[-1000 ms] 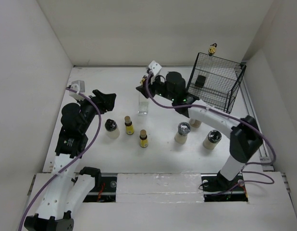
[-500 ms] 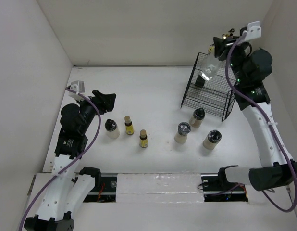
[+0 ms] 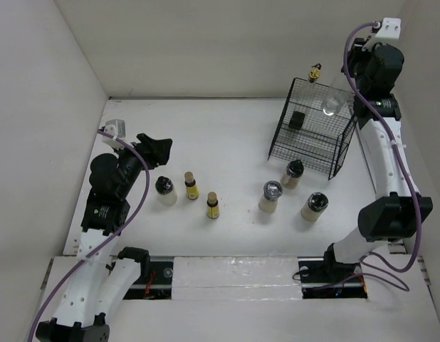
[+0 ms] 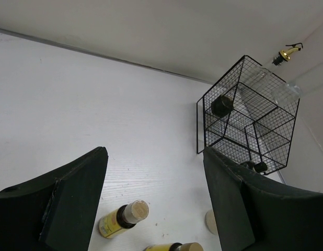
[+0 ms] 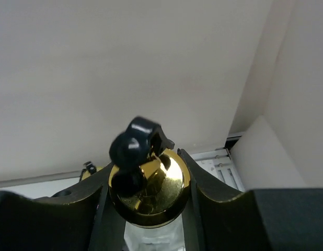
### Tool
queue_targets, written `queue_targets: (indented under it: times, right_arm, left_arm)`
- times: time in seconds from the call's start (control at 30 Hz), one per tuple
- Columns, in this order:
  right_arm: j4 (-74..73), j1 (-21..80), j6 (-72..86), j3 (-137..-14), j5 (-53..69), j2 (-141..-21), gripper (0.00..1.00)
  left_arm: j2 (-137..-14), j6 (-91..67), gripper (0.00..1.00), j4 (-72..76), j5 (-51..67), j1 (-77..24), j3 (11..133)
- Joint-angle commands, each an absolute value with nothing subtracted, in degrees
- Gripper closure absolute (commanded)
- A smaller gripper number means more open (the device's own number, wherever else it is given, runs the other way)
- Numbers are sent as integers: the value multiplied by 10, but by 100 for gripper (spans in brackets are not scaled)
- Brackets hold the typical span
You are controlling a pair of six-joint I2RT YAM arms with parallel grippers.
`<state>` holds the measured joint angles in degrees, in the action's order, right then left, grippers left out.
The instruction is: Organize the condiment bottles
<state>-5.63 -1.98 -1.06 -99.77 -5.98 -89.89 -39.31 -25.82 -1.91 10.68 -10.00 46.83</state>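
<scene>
My right gripper (image 3: 350,84) is raised at the back right and shut on a tall clear glass bottle (image 3: 332,104), which hangs over the back right of the black wire basket (image 3: 280,132). In the right wrist view its gold pourer top (image 5: 151,188) sits clamped between my fingers. A second glass bottle with a gold pourer (image 3: 315,71) and one dark-lidded shaker (image 3: 297,120) are in the basket. Three shakers (image 3: 270,195), (image 3: 292,173), (image 3: 314,206) stand before the basket and one (image 3: 165,189) at the left. Two yellow bottles (image 3: 191,184), (image 3: 212,205) stand beside it. My left gripper (image 3: 157,149) is open and empty above them.
White walls close in the table on the left, back and right. In the left wrist view the basket (image 4: 250,125) stands far right and a yellow bottle (image 4: 122,218) is below my open fingers (image 4: 72,198).
My right arm lifted the glass bottle off the middle of the table and carried it up and right, over the basket. The left arm has not moved.
</scene>
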Motion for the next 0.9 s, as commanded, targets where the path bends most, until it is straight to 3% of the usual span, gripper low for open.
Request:
queue_targets:
  times: [0.0, 0.3, 0.67, 0.87]
  right_arm:
    - [13, -26, -11, -1071, -124, -896, 95]
    - [18, -26, -11, -1110, -210, -949, 97]
    - [83, -15, 21, -1034, -358, -940, 100]
    - [90, -15, 26, -1094, -391, -966, 100]
  left_arm:
    - [-391, -260, 31, 12, 114, -97, 467]
    - [-391, -255, 31, 6, 102, -97, 472]
    - [-396, -255, 31, 6, 107, -97, 472]
    - [-396, -255, 31, 6, 107, -97, 472]
